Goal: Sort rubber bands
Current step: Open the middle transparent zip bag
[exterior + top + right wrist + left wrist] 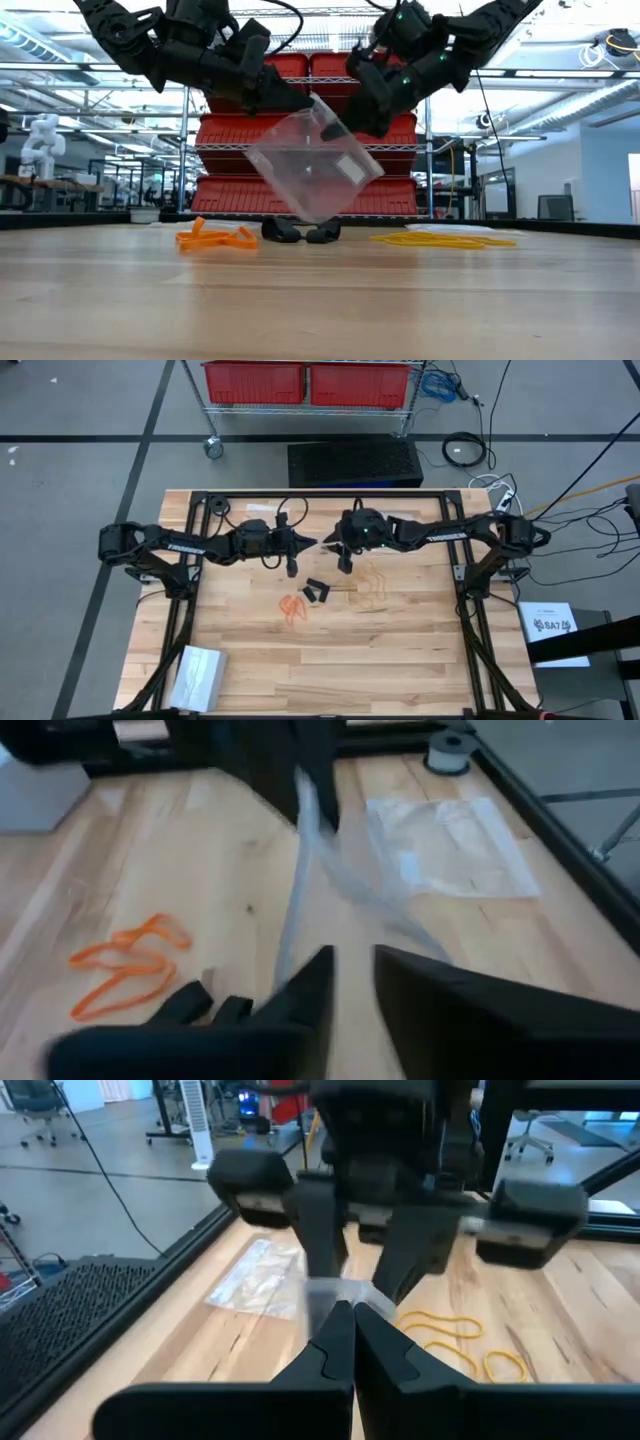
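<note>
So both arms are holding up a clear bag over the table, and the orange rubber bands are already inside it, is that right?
Not quite. The orange rubber bands lie on the table, beside the black ones, as the low view shows. The clear bag does hang between both arms above them.

A clear plastic bag (312,163) hangs above the wooden table (320,300).

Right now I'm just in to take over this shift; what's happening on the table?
The left gripper, shut on a clear plastic bag, holds it in the air above the table. The right gripper is at the bag's other edge, slightly parted. Orange rubber bands, black rubber bands and yellowish rubber bands lie in separate clusters below.
</note>
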You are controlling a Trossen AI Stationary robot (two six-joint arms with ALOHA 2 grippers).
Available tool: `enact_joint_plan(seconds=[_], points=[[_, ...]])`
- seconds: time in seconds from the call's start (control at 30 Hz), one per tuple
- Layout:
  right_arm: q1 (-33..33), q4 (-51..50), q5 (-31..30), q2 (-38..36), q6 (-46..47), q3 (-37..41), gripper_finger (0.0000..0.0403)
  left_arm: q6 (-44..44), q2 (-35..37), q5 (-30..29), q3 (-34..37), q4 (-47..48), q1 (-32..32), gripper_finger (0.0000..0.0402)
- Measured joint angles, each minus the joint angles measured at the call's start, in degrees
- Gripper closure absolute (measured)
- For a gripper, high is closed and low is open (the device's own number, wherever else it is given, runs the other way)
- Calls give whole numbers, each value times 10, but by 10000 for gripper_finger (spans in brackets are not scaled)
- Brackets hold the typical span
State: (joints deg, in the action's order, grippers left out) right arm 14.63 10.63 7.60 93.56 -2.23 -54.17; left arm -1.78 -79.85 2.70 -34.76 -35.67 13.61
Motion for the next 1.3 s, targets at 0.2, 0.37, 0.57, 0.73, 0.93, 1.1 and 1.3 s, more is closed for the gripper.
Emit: enact_joint_plan(seconds=[0.2,0.37,0.57,0.73,0.93,1.1,1.3], points=[[-1,33,6,28,-4,0,399,0,0,-6,0,-19,-7,401],[-1,72,24,39,-7,0,402,0,0,-17,-4,-24,-12,401],[-6,98,33,39,4,0,399,0,0,-31,-14,-25,-14,401],[-9,95,-16,37,1,0,353,12,0,-37,-16,-25,-14,401],[2,95,-42,29,25,0,257,29,0,-59,-16,-28,-15,401],[4,80,-40,16,26,0,210,30,0,-62,-16,-29,-15,401],[4,33,-12,-10,27,0,200,29,-8,-70,-16,-21,-15,401]])
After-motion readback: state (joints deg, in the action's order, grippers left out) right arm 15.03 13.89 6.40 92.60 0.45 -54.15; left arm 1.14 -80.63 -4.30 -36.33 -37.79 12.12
